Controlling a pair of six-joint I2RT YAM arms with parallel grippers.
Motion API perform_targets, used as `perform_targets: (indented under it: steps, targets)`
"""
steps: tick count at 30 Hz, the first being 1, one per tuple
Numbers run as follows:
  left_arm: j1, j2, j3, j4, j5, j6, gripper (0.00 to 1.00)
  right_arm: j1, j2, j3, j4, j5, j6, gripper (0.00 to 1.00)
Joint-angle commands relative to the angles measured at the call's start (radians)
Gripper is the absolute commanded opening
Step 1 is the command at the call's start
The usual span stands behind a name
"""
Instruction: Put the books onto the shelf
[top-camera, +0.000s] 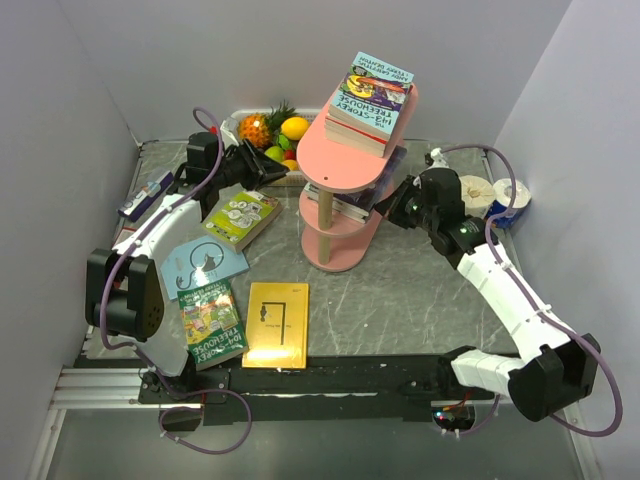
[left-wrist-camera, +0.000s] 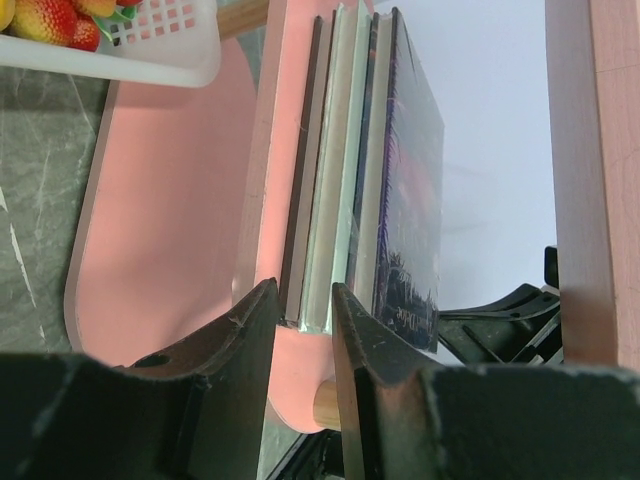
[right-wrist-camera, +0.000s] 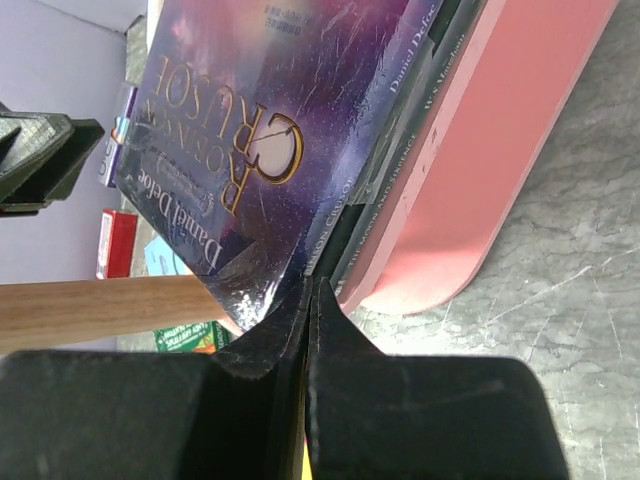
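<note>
The pink shelf (top-camera: 340, 165) stands mid-table, with a stack of books (top-camera: 372, 95) on its top tier, a light-blue Treehouse cover uppermost. More books lie on the middle tier, a dark purple one (right-wrist-camera: 250, 110) (left-wrist-camera: 410, 200) on top. My left gripper (top-camera: 272, 172) (left-wrist-camera: 303, 300) reaches in from the left, its narrow jaws part open and empty, just short of the ends of the thin lower books (left-wrist-camera: 315, 200). My right gripper (top-camera: 393, 205) (right-wrist-camera: 312, 290) is shut and empty, its tip against the purple book's corner. On the table lie a green-white book (top-camera: 240, 218), a light-blue one (top-camera: 200, 265), a green Treehouse (top-camera: 212, 325) and a yellow one (top-camera: 277, 325).
A white fruit basket (top-camera: 262, 128) stands behind the shelf, close to my left wrist. A small blue-white carton (top-camera: 150, 192) lies at the far left. White rolls (top-camera: 478, 190) stand at the right wall. A wooden shelf post (right-wrist-camera: 90, 310) runs beside the right fingers.
</note>
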Motion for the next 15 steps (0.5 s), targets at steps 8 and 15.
perform_targets:
  steps: [8, 15]
  targets:
    - [-0.002, -0.034, -0.015, 0.05, 0.015, -0.014, 0.34, 0.019, 0.019, 0.061, 0.027, -0.001, -0.012, 0.0]
    - [-0.002, -0.034, -0.021, 0.054, 0.02, -0.017, 0.35, 0.02, 0.038, 0.07, 0.033, -0.012, -0.008, 0.0]
